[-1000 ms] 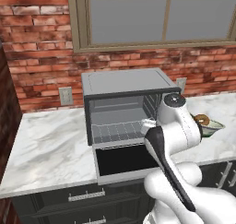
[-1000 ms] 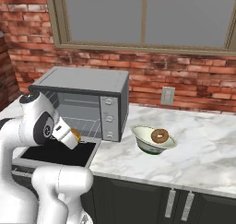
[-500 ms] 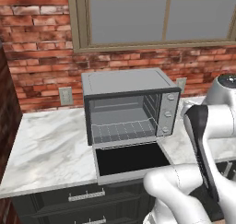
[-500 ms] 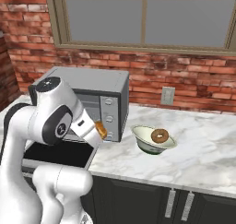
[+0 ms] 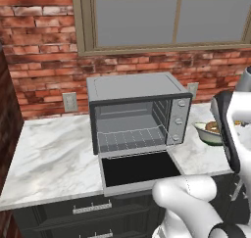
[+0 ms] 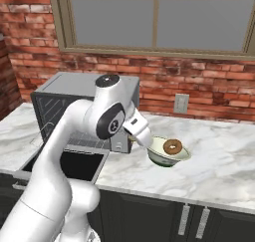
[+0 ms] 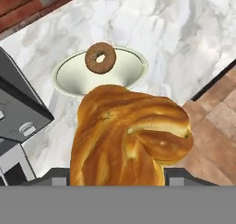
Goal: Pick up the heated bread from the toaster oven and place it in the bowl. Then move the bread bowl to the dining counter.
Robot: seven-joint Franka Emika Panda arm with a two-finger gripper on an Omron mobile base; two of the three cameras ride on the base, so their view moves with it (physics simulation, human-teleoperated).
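My gripper (image 6: 143,140) is shut on the heated bread (image 7: 129,140), a lumpy golden-orange piece that looms large in the hand view and hides the fingertips. It hangs just above and beside the left rim of the bowl (image 6: 160,159) (image 7: 76,75) (image 5: 206,134). Pale inside, the bowl sits on the marble counter and holds a dark brown donut (image 6: 173,147) (image 7: 100,58). To the left stands the toaster oven (image 5: 137,117) (image 6: 64,86), its door (image 5: 137,167) dropped open and its wire rack (image 5: 130,138) bare.
The open oven door juts past the counter's front edge. A brick wall with a window and outlets (image 5: 70,102) (image 6: 182,104) backs the counter (image 6: 224,156). My own arm (image 5: 228,129) covers part of the bowl in the left base view. Bare marble lies right of the bowl.
The arm has swung right from the front of the toaster oven to the bowl, carrying the bread with it. The oven and bowl have not moved.
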